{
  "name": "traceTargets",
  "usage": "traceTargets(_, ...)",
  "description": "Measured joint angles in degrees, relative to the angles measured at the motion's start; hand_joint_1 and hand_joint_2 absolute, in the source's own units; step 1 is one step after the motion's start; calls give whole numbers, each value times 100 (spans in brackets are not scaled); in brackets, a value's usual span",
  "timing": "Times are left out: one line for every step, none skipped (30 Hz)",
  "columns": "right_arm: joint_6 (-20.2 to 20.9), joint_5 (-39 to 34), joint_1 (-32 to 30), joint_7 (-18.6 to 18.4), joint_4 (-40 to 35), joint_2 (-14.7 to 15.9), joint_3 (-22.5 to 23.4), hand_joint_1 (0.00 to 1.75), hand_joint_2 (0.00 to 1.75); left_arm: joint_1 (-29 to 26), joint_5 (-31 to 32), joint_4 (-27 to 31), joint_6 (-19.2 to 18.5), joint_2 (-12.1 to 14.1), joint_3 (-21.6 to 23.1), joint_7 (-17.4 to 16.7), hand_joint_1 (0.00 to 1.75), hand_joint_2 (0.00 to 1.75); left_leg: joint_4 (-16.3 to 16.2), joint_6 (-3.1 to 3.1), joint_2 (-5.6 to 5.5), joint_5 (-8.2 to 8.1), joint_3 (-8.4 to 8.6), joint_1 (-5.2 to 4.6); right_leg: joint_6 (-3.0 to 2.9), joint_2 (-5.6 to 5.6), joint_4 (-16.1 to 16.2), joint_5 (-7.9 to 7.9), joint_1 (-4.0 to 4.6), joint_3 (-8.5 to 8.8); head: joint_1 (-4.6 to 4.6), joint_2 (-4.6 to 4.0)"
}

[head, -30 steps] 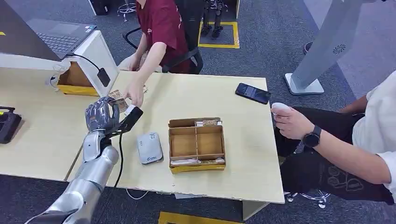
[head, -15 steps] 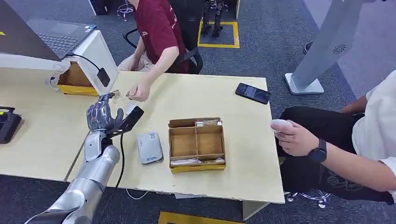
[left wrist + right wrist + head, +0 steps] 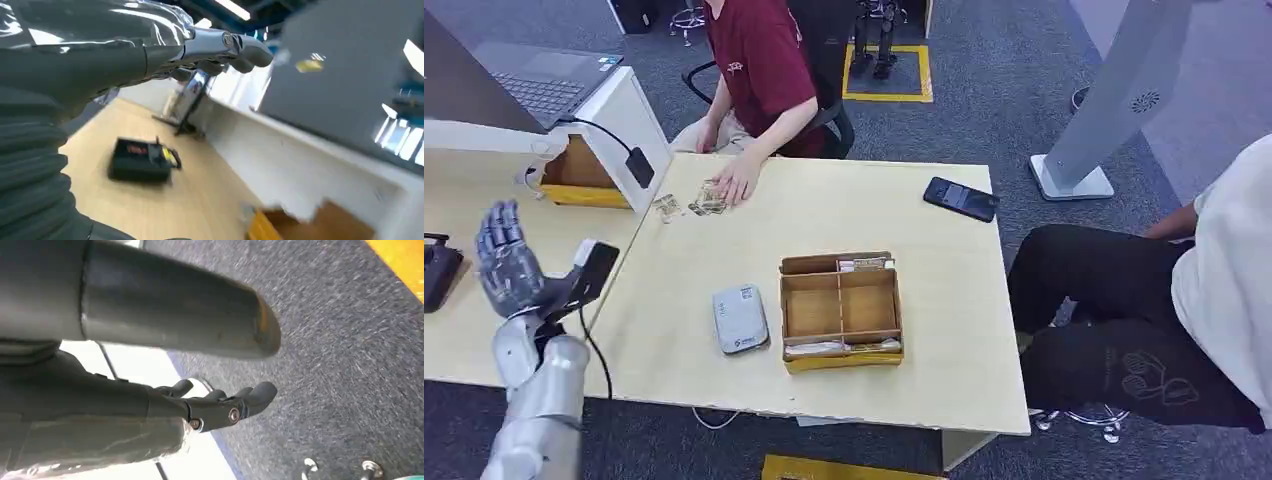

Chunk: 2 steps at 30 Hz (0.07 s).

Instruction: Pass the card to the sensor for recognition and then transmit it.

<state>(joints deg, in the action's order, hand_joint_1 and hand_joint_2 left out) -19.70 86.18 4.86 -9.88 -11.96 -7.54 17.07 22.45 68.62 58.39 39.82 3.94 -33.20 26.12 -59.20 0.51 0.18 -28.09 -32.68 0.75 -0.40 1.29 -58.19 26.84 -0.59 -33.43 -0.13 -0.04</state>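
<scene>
Evidently the handover is done: across the pale wooden table [image 3: 844, 215], standing on grey carpet, the cards [image 3: 707, 197] lie far forward and right of the left hand [image 3: 509, 262], beside the fingers of a seated person [image 3: 762, 62]. Closer, to that hand's right, sit the divided cardboard box [image 3: 842, 308] and the grey sensor [image 3: 741, 317]. The left hand is raised, fingers spread and empty; the right hand [image 3: 220, 402] hangs loosely open over the floor, holding nothing.

The head view looks down on the table [image 3: 844, 215] from high; both wrist views sit close behind their hands.
</scene>
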Motion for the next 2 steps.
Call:
traceTargets(-35, -9, -43, 7, 4, 2, 37, 0, 0, -187, -289, 124, 9, 17, -444, 490, 0, 175, 1, 0, 10, -6, 7, 0, -3, 9, 0, 2, 0, 1, 0, 0)
traceTargets(-70, -37, -101, 9, 9, 4, 81, 0, 0, -422, -615, 287, 15, 33, -1020, 975, 0, 175, 2, 1, 16, -13, 12, 0, -8, 13, 0, 12, 0, -1, -2, 0)
